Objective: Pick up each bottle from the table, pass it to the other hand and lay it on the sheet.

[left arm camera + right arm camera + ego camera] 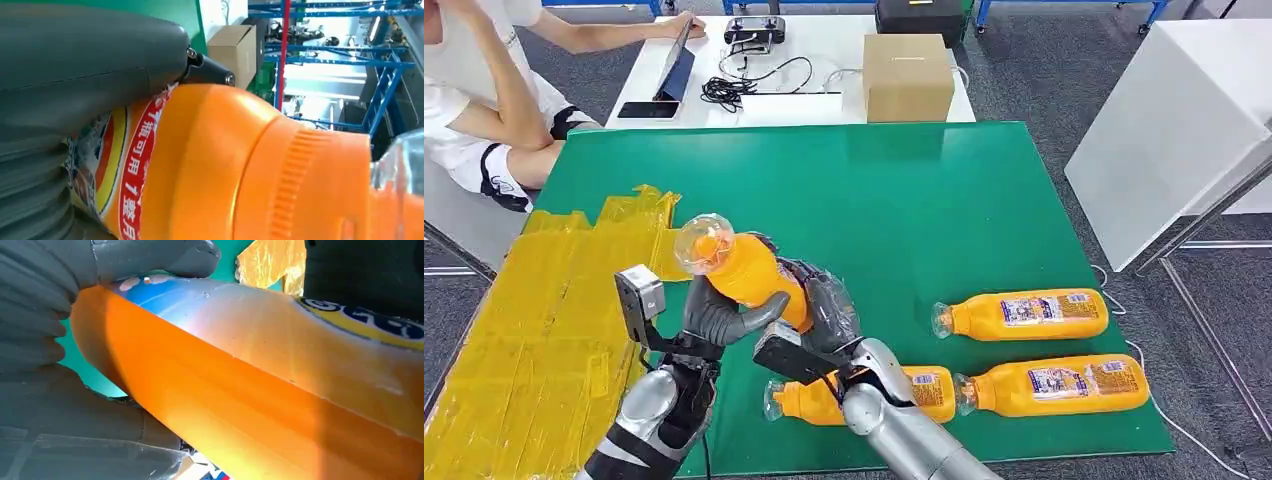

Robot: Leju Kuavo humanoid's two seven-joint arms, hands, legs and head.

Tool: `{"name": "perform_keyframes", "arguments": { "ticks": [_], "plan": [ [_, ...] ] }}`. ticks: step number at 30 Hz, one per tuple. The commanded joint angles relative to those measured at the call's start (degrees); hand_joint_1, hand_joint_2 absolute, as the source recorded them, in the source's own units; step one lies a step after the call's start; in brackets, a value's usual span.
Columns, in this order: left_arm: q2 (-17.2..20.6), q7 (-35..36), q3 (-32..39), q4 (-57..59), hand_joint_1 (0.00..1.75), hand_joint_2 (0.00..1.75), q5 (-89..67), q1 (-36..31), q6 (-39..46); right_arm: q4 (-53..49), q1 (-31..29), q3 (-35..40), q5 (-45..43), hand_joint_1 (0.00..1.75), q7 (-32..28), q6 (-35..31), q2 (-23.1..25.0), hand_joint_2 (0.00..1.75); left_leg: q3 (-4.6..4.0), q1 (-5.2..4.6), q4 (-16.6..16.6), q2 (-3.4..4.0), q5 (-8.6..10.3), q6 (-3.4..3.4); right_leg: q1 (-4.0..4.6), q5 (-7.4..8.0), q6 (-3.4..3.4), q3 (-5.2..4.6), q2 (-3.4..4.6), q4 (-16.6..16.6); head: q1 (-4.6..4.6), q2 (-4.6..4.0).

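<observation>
Both hands on one orange bottle above the green table.
The green table carries the yellow sheet over its left side and three more orange bottles lying on its right front part. A cardboard box stands just past its far edge. The held orange bottle, raised over the table near the sheet's edge, is grasped by the left hand and the right hand together.
</observation>
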Motion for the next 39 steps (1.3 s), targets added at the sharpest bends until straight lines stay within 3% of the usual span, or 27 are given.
{"name": "perform_keyframes", "arguments": {
  "ticks": [1,3,4,8,11,12,14,16,18,22,23,24,25,26,27,30,33,35,38,39],
  "plan": [
    [-0.36,-1.16,1.42,-0.52,1.75,1.75,-1.04,-2.74,2.3,-0.58,0.82,1.76,-0.3,1.64,-0.39,-1.27,-2.24,1.75,0.04,0.04,-0.01,-0.07,-0.01,-0.03,0.04,-0.02,0.01,0.1,-0.1,-0.05,0.0,0.0],
    [-0.36,-1.16,1.42,-0.52,1.75,1.75,-1.04,-2.74,2.3,-0.58,0.82,1.76,-0.3,1.64,-0.39,-1.27,-2.24,1.75,0.11,0.04,-0.01,-0.1,-0.04,-0.04,0.04,-0.06,0.01,0.18,-0.13,-0.06,0.0,0.0],
    [-0.31,-2.28,1.95,-0.91,1.75,1.75,-3.52,-2.61,5.2,-2.83,1.93,0.9,-0.52,0.0,-0.89,-2.9,-2.44,1.75,0.21,0.06,-0.01,-0.08,-0.07,-0.06,0.06,-0.08,0.01,0.29,-0.13,-0.09,0.0,0.0],
    [1.54,-8.02,5.95,-4.0,1.75,1.75,-18.25,-1.97,21.12,-16.46,6.96,-3.69,-2.83,0.0,-1.4,-4.38,-6.16,1.75,0.1,0.06,0.0,-0.2,-0.04,-0.06,0.06,-0.08,0.0,0.21,-0.23,-0.07,0.02,0.0],
    [3.23,-8.53,8.75,-6.15,1.75,1.75,-29.91,-1.67,29.15,-25.96,10.72,-7.26,-2.13,0.0,-1.37,-5.78,-8.37,1.75,0.15,0.05,0.04,-0.06,-0.11,-0.07,0.04,-0.12,0.0,0.2,-0.1,-0.01,0.0,0.0],
    [0.97,-5.54,15.31,-5.2,1.75,1.75,-55.66,-1.75,34.14,-29.83,12.38,-9.55,-2.05,0.0,-2.05,-6.91,-8.43,1.75,0.02,0.04,0.03,-0.09,-0.06,-0.05,0.04,-0.08,0.0,0.09,-0.12,0.0,0.0,0.0],
    [0.86,0.0,20.27,-4.34,1.75,1.75,-76.13,-2.73,34.14,-34.08,14.01,-11.64,-1.49,0.0,-2.55,-7.64,-8.92,1.75,-0.01,0.01,0.03,-0.12,-0.03,-0.03,0.01,-0.06,0.01,0.05,-0.13,0.02,0.0,0.0],
    [2.21,3.45,20.87,-2.76,1.75,1.75,-84.37,-3.36,34.14,-35.22,14.64,-12.54,-0.87,0.0,-2.48,-7.83,-8.92,1.75,0.09,0.05,0.07,-0.08,-0.09,-0.06,0.05,-0.09,0.01,0.15,-0.1,0.02,0.02,0.0],
    [7.27,14.01,17.72,2.12,1.75,1.75,-99.0,-5.35,33.46,-36.96,16.0,-14.17,0.19,0.0,-2.72,-9.03,-9.14,1.75,0.14,0.04,0.04,0.01,-0.08,-0.06,0.04,-0.06,0.01,0.19,-0.01,-0.01,0.02,0.0],
    [8.37,15.14,16.81,3.66,1.75,1.75,-98.51,-6.16,34.14,-37.36,16.38,-14.52,0.49,0.0,-2.77,-8.9,-9.21,1.75,0.16,0.02,-0.06,-0.13,0.03,-0.09,0.02,-0.05,-0.04,0.17,-0.2,-0.05,0.0,0.0],
    [27.82,40.97,-1.36,4.48,1.75,1.75,-105.52,-14.84,23.24,-37.4,16.52,-15.06,1.36,0.0,-2.65,-8.55,-8.91,1.75,0.18,0.04,-0.04,-0.17,0.01,-0.11,0.03,-0.07,-0.04,0.21,-0.26,-0.04,0.07,0.0],
    [27.06,49.66,-9.6,6.67,1.75,1.75,-105.52,-14.64,21.03,-38.42,17.17,-15.74,2.44,0.0,-2.14,-8.39,-9.02,1.75,0.23,0.06,-0.06,-0.15,-0.01,-0.11,0.06,-0.07,-0.04,0.27,-0.21,-0.09,0.04,0.0],
    [22.07,42.44,-3.18,9.76,1.75,1.75,-105.52,-13.5,18.17,-39.68,18.03,-16.43,3.4,0.0,-1.33,-8.0,-9.12,1.75,-0.06,0.14,0.11,-0.21,0.02,-0.15,0.13,-0.06,-0.11,0.01,-0.24,0.11,-0.02,0.0],
    [21.53,41.67,-2.79,10.71,1.75,1.75,-105.52,-14.27,18.07,-40.28,18.42,-16.63,3.55,0.0,-1.26,-7.77,-9.31,1.75,0.13,0.11,0.0,-0.28,0.02,-0.16,0.11,-0.09,-0.1,0.21,-0.31,0.02,-0.02,0.0],
    [21.53,41.67,-2.79,10.71,1.75,1.75,-105.52,-14.27,18.07,-40.28,18.42,-16.63,3.55,0.0,-1.26,-7.77,-9.31,1.75,0.09,0.05,-0.03,-0.48,0.08,-0.05,0.02,-0.09,-0.03,0.18,-0.54,-0.04,0.09,0.0],
    [21.22,41.56,-2.9,11.48,1.75,1.75,-105.52,-14.84,18.23,-40.7,18.65,-16.73,3.62,0.0,-1.17,-7.55,-9.35,1.75,0.27,0.11,-0.09,0.1,0.04,-0.2,0.05,0.04,-0.2,0.19,0.0,-0.03,-0.13,0.0],
    [21.22,41.56,-2.9,11.48,1.75,1.75,-105.52,-14.84,18.23,-40.7,18.65,-16.73,3.62,0.0,-1.17,-7.55,-9.35,1.75,-0.01,0.21,-0.03,-0.09,0.08,-0.14,0.15,0.07,-0.15,0.01,-0.14,-0.03,-0.04,0.0],
    [21.32,43.7,-5.31,13.91,1.75,1.75,-105.52,-16.19,8.77,-41.14,19.3,-17.69,5.25,0.0,-0.49,-7.05,-8.68,1.75,0.15,0.18,-0.02,-0.04,0.0,-0.14,0.15,0.02,-0.13,0.19,-0.08,-0.06,-0.04,0.0],
    [13.4,36.56,2.57,23.19,1.75,1.75,-102.99,-17.21,2.59,-43.07,21.07,-19.39,6.89,0.0,0.61,-5.35,-8.0,1.75,0.08,0.13,-0.06,-0.01,0.09,-0.17,0.12,0.06,-0.17,0.08,-0.12,-0.07,-0.04,0.0],
    [12.6,36.34,3.08,25.15,1.75,1.75,-102.95,-17.65,1.5,-43.11,21.22,-19.6,7.08,0.0,0.72,-5.06,-7.85,1.75,0.2,0.16,-0.08,-0.06,0.06,-0.2,0.15,0.02,-0.16,0.25,-0.19,-0.11,-0.07,0.0]
  ]
}}
